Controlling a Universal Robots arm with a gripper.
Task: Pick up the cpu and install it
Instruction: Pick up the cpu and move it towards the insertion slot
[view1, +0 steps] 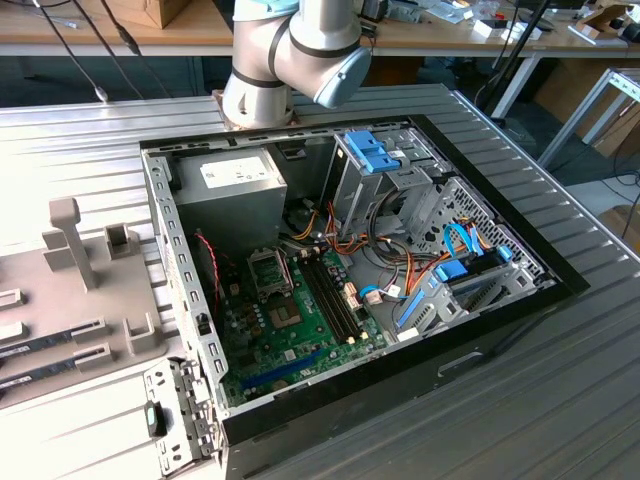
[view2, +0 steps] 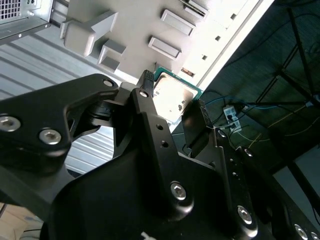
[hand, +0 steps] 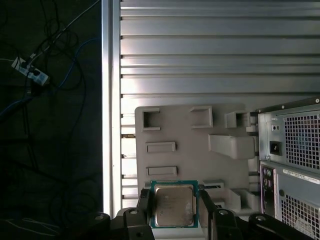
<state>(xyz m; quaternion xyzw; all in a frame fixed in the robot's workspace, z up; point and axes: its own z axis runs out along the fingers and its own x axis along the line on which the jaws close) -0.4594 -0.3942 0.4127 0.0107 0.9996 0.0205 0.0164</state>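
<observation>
The black two-fingered hand is clamped on the cpu, the flat square chip with a silvery metal top and a thin green rim. One dark finger presses on each opposite edge, seen in both wrist views. The chip sits level between them, directly over the pale grey moulded fixture plate on the ribbed metal table. It has cleared the plate.

So I judge this to be the pick-up step, with the grasp made and the install not yet done. Seating it calls for a flat, square chip matched corner for corner to the frame, with no tilt and no slip in the grip.

Now the containers. The plate under the hand has shallow rectangular pockets and raised blocks, and the pockets in clear view are empty. Off to the hand's side, well apart from it, lies the open black-walled computer case. Inside it:

- a green motherboard with its metal socket frame
- a grey boxy power supply
- blue plastic drive brackets
- orange and yellow cable bundles
</observation>
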